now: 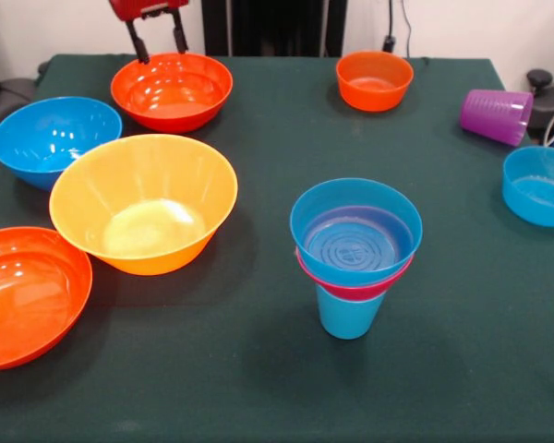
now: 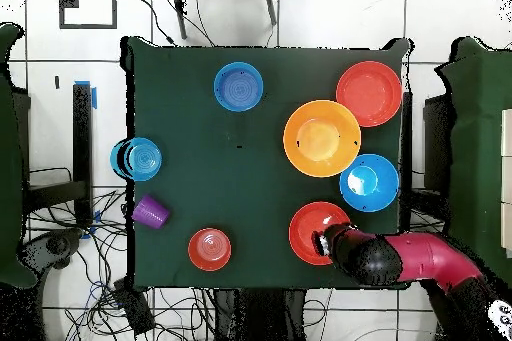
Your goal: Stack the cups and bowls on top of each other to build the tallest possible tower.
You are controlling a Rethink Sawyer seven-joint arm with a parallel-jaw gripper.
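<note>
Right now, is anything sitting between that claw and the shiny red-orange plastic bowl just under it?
Nothing visible. The gripper hangs open directly over the glossy red-orange plastic bowl, with only air between them. The large yellow-orange bowl sits in front of that bowl.

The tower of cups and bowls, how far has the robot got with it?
Done: the tower so far is a light blue cup, a pink bowl and a small blue bowl. In hand: the open, empty gripper hangs over the far red-orange bowl. Left: that bowl, the other red-orange bowl, the yellow-orange bowl, the large blue bowl, the small orange bowl, another small blue bowl and the tipped purple cup.
</note>
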